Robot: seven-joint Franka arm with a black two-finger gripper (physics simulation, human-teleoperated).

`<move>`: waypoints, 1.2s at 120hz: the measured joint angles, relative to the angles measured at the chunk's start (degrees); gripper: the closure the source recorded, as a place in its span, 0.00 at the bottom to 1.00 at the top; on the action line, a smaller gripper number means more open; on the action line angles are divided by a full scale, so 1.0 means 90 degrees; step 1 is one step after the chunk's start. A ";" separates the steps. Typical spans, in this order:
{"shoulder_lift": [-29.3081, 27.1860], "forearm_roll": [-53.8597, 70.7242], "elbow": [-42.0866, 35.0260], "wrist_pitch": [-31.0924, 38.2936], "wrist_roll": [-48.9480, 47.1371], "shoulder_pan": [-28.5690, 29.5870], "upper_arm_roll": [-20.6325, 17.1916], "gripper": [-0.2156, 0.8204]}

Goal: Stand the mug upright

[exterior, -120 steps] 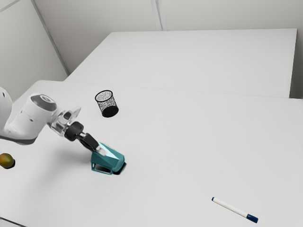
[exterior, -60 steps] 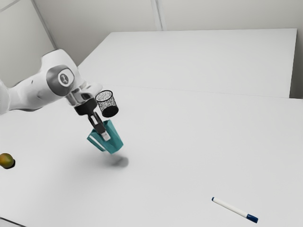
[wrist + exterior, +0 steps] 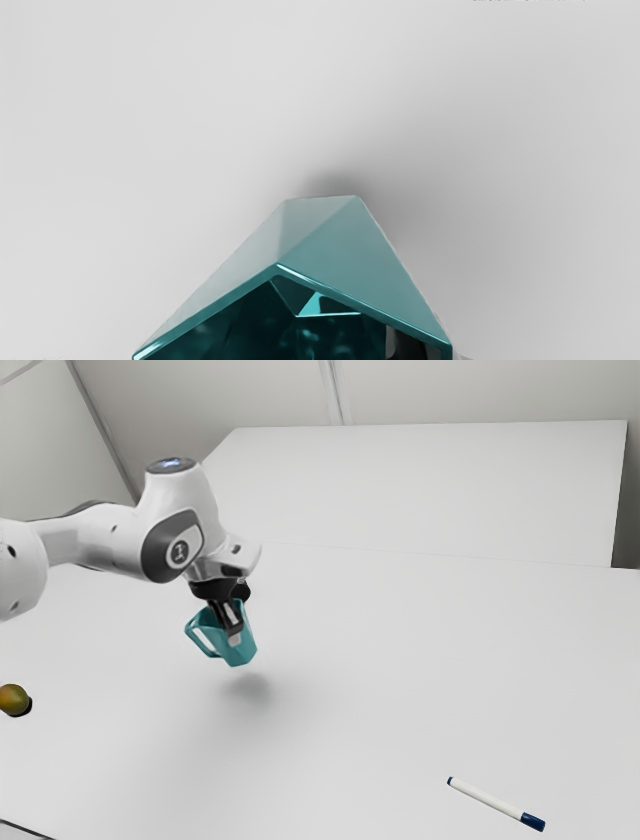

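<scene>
The black gripper (image 3: 235, 637) is in the middle left of the exterior view, pointing down and shut on the wall of the teal mug (image 3: 241, 653). Held above the table, the mug is nearly upright with a slight tilt, its handle toward the exterior view's left and its shadow separate below. In the wrist view the faceted mug (image 3: 345, 250) shows its open rim and dark inside. There the gripper (image 3: 437, 350) has a dark finger partly visible inside the rim; the other finger is mostly hidden by the mug's wall.
Behind the hand, the black mesh cup (image 3: 243, 591) is mostly hidden. A round orange-green fruit (image 3: 14, 700) lies at the exterior view's left edge. The white marker with blue ends (image 3: 490, 800) rests on the white table (image 3: 400, 680) toward the front right.
From lying on its side on the table, the mug has been lifted and turned nearly upright in the gripper. My hand has risen and swung to point downward, now covering the mesh cup.
</scene>
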 joint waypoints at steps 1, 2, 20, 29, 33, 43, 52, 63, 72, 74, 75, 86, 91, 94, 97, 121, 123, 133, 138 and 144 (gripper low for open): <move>0.0006 0.0018 -0.0002 0.0013 -0.0034 0.0002 -0.0004 0.96; 0.0017 0.0036 -0.0003 0.0025 -0.0068 0.0002 -0.0007 0.96; 0.0215 0.0216 -0.0043 0.0236 -0.0620 -0.0011 -0.0034 0.96; 0.0318 0.0253 -0.0090 0.0375 -0.0855 -0.0013 -0.0037 0.96; 0.0377 0.0271 -0.0110 0.0442 -0.0954 -0.0014 -0.0038 0.96; 0.0465 0.0327 -0.0143 0.0583 -0.1192 -0.0003 -0.0043 0.96; 0.0531 0.0356 -0.0169 0.0684 -0.1383 0.0022 -0.0062 0.96; 0.0563 0.0404 -0.0176 0.0765 -0.1591 0.0006 -0.0033 0.95; 0.0606 0.0455 -0.0177 0.0807 -0.1745 -0.0003 -0.0014 0.95; 0.0621 0.0463 -0.0176 0.0815 -0.1778 0.0000 -0.0016 0.95; 0.0630 0.0467 -0.0175 0.0818 -0.1794 0.0002 -0.0017 0.95; 0.0733 0.0513 -0.0177 0.0851 -0.1961 0.0017 -0.0025 0.95; 0.0778 0.0526 -0.0174 0.0863 -0.2029 0.0023 -0.0027 0.95; 0.0816 0.0535 -0.0172 0.0868 -0.2067 0.0024 -0.0028 0.95; 0.0842 0.0552 -0.0171 0.0873 -0.2104 0.0025 -0.0029 0.95; 0.0930 0.0696 -0.0169 0.0893 -0.2377 0.0010 -0.0031 0.93; 0.0931 0.0699 -0.0168 0.0893 -0.2395 0.0008 -0.0032 0.92; 0.0928 0.0710 -0.0168 0.0890 -0.2480 0.0017 -0.0057 0.80; 0.0905 0.0713 -0.0168 0.0886 -0.2519 0.0029 -0.0088 0.74; 0.0856 0.0715 -0.0165 0.0871 -0.2563 0.0020 -0.0109 0.66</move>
